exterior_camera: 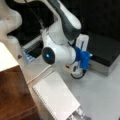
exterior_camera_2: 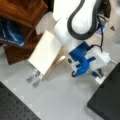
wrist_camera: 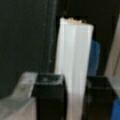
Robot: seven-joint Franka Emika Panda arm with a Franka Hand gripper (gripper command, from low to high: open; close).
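Where the wrist view looks past its black fingers (wrist_camera: pixel 50 97), there is a tall white rectangular block (wrist_camera: pixel 73 57). Both pads are still closing.

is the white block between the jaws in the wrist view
Yes, the tall white block stands in the gap between the gripper's two dark jaws.

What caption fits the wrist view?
Gripper fingers straddle a tall white block.
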